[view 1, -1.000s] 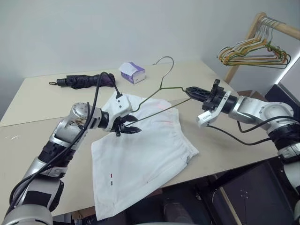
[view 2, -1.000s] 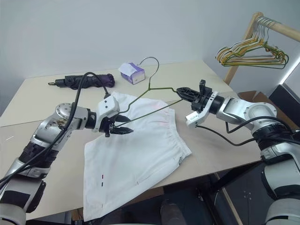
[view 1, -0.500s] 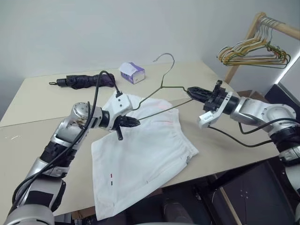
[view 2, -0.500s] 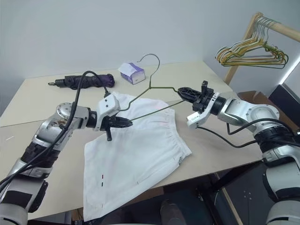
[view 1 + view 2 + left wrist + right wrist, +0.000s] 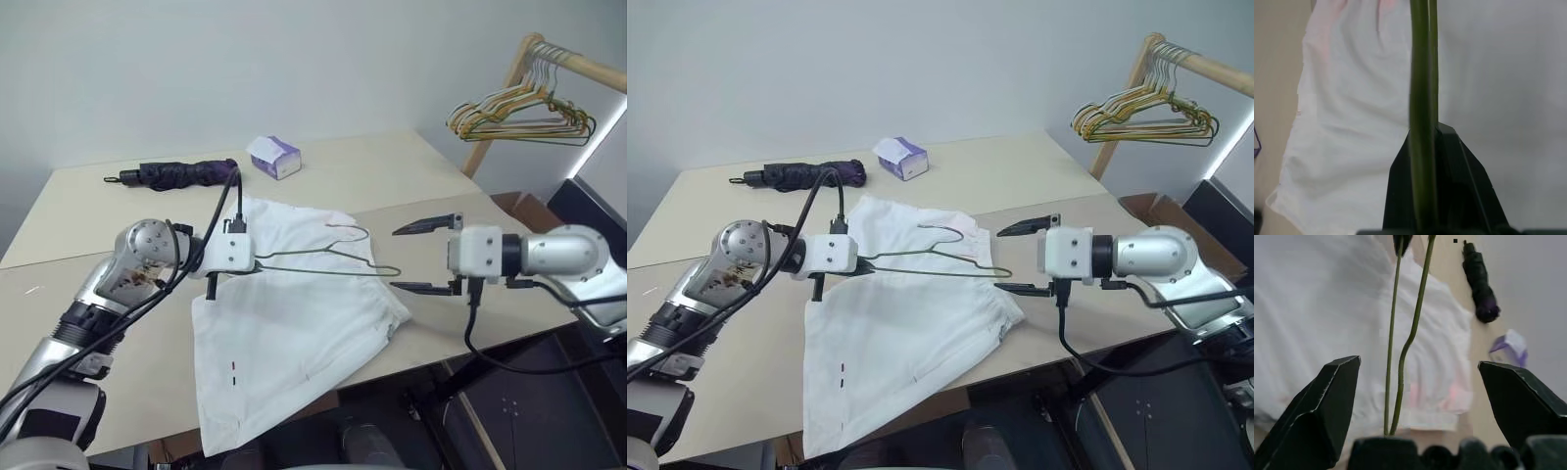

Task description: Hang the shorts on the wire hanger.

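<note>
Left gripper (image 5: 243, 262) fingers clamp the wire hanger (image 5: 328, 261), level over the shorts (image 5: 294, 328). Right gripper (image 5: 424, 257) fingers gape wide, the hanger's tip between them.

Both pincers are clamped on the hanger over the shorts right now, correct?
Not quite. Just the left pincer is clamped on the hanger, holding it over the shorts. The right pincer is wide open with the hanger's end between its fingers but not gripped; the right wrist view shows the gap on both sides of the wire.
</note>
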{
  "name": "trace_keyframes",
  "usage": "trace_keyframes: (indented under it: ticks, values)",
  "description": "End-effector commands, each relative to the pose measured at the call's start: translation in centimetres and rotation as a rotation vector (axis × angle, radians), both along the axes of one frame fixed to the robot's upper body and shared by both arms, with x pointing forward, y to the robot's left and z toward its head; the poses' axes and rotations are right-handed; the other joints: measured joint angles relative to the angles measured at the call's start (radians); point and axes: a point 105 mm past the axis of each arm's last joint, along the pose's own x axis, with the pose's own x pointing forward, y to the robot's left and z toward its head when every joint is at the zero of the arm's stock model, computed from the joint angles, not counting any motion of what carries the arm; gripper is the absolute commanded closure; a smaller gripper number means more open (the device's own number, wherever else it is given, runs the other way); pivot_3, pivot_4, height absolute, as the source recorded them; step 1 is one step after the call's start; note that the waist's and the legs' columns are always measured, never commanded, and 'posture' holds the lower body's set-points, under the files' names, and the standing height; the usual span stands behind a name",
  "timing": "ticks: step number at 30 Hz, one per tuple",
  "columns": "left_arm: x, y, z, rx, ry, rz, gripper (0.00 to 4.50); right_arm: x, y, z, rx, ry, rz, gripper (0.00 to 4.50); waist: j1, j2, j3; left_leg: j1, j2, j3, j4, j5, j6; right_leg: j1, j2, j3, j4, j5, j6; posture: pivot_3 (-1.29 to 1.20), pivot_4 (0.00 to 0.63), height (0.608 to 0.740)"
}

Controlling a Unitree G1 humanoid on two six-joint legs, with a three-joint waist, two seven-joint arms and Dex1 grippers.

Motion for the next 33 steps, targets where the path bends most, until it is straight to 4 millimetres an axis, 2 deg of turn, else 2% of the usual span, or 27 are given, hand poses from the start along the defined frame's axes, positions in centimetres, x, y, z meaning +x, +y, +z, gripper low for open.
trace_keyframes:
  ticks: [1,5,10,13,16,22,24,27,32,33]
  values:
    - [0.1,-1.0,2.0,-0.051,-0.055,-0.043,4.5,0.8,-0.1,1.1,-0.065,0.085,-0.064,0.02,0.004,0.001,0.0,0.0,0.0,0.001,0.0,0.0,0.0,-0.001,0.0,0.001,0.0,0.0,0.0,-0.09,0.0,0.74]
    - [0.1,-1.9,2.5,-0.072,-0.081,-0.067,4.5,1.4,-0.8,-1.4,-0.225,0.199,-0.122,0.02,0.021,0.001,0.0,-0.006,0.0,0.001,0.0,0.0,0.0,-0.009,0.001,-0.001,0.001,0.002,0.003,-0.09,0.001,0.74]
    - [0.2,-2.7,2.9,-0.098,-0.085,-0.079,4.5,2.3,-0.2,-2.9,-0.284,0.246,-0.184,0.02,0.039,0.001,-0.001,-0.021,-0.001,0.004,0.004,0.0,0.0,-0.025,0.004,-0.002,0.008,0.004,0.002,-0.09,0.001,0.74]
    - [0.2,-2.9,3.1,-0.103,-0.089,-0.082,4.5,2.7,0.2,-3.1,-0.292,0.251,-0.197,0.02,0.043,0.002,-0.001,-0.031,-0.001,0.007,0.01,0.0,0.0,-0.034,0.004,-0.003,0.011,0.004,0.002,-0.08,0.001,0.74]
    - [0.3,-2.9,3.1,-0.102,-0.091,-0.087,4.5,2.9,0.7,-3.1,-0.291,0.262,-0.202,0.62,0.048,0.002,-0.001,-0.033,-0.002,0.007,0.011,0.0,0.0,-0.034,0.004,-0.002,0.01,0.005,0.003,-0.08,0.001,0.74]
    - [0.3,-2.9,3.1,-0.102,-0.103,-0.083,4.5,2.7,1.3,-2.9,-0.288,0.272,-0.196,2.71,0.062,0.002,-0.001,-0.033,-0.002,0.008,0.011,0.0,0.0,-0.034,0.004,-0.003,0.01,0.005,0.004,-0.08,0.002,0.74]
    - [0.3,-2.9,2.9,-0.099,-0.102,-0.084,4.5,2.6,1.4,-2.8,-0.286,0.271,-0.195,3.54,0.065,0.002,-0.001,-0.033,-0.002,0.008,0.011,0.0,0.0,-0.034,0.004,-0.003,0.01,0.005,0.004,-0.08,0.0,0.74]
    - [0.2,-2.9,2.7,-0.1,-0.104,-0.089,4.5,2.4,1.6,-2.8,-0.283,0.274,-0.187,4.49,0.065,0.002,-0.001,-0.033,-0.003,0.008,0.011,0.0,0.0,-0.034,0.004,-0.003,0.01,0.005,0.004,-0.08,0.0,0.74]
    - [0.1,-3.1,2.9,-0.143,-0.127,-0.104,4.5,2.1,1.6,-2.6,-0.23,0.3,-0.2,4.49,0.065,0.002,-0.001,-0.033,-0.003,0.008,0.011,0.0,0.0,-0.034,0.004,-0.003,0.01,0.005,0.004,-0.09,0.0,0.74]
    - [0.0,-2.9,2.8,-0.154,-0.114,-0.105,4.23,2.0,1.5,-2.5,-0.21,0.307,-0.212,4.5,0.065,0.002,-0.001,-0.033,-0.002,0.008,0.011,0.0,0.0,-0.034,0.004,-0.003,0.01,0.005,0.004,-0.09,0.0,0.74]
